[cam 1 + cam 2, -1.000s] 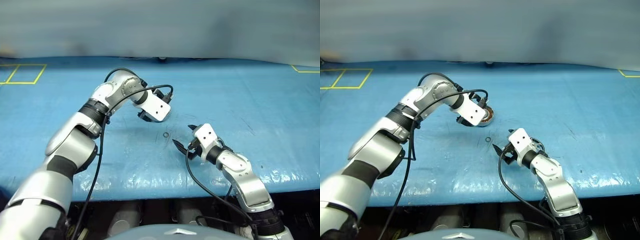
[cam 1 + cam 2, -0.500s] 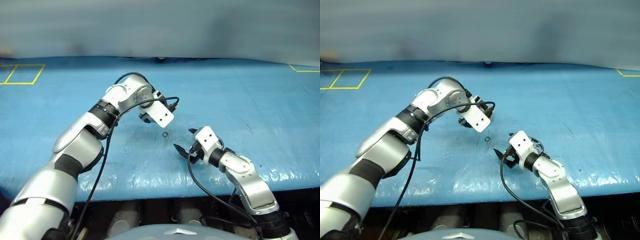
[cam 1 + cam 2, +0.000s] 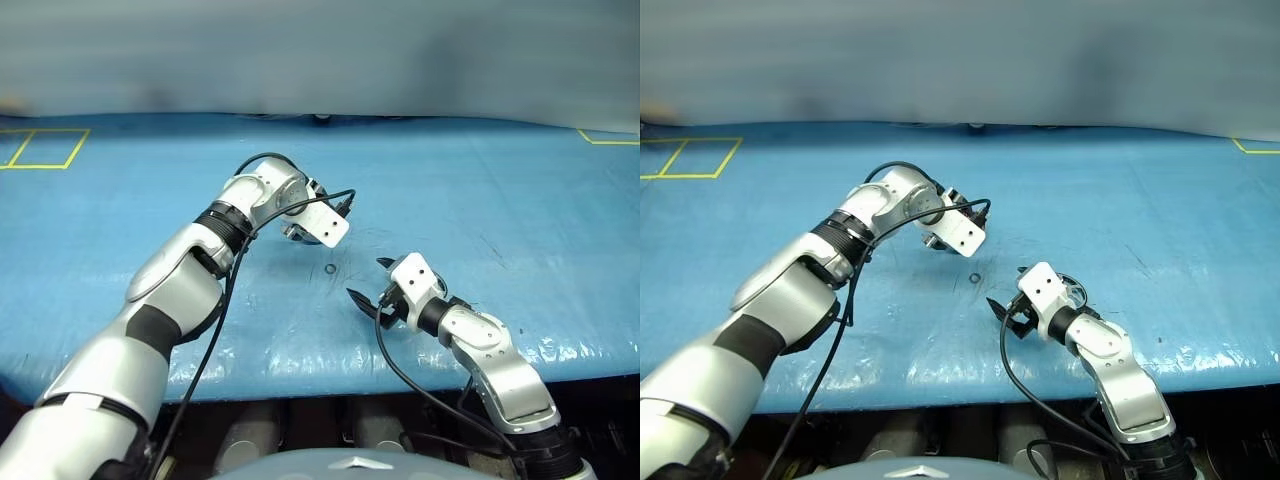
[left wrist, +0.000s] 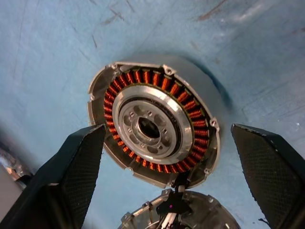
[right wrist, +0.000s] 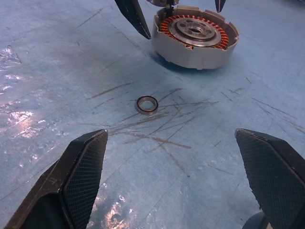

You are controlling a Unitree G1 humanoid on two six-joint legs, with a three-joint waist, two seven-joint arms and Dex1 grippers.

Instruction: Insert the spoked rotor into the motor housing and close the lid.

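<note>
1. Take the housing [image 5: 195,36] as your landmark: it sits upright on the blue table [image 3: 520,190], open face up, copper windings ringing a silver centre.
2. Your left gripper [image 4: 167,157] hangs right above the housing, pointing down at it, jaws wide open. One finger [image 4: 71,171] stands on each side of the can, and neither touches it.
3. A small thin ring [image 5: 147,104] lies flat on the table near the housing, on the side toward your right gripper, apart from both.
4. Your right gripper [image 5: 176,176] sits low over the table, nearer to you than the ring and well apart from the housing, aimed at both. Its jaws are spread wide and hold nothing.
5. In the left wrist view, the edge of a second round silver part [image 4: 190,217] shows just beside the housing, behind a dark piece; you cannot tell what it is.
6. The table around the housing carries scratches and scuffs.
7. Yellow tape lines [image 3: 45,148] mark the table well off to your left of the housing.
</note>
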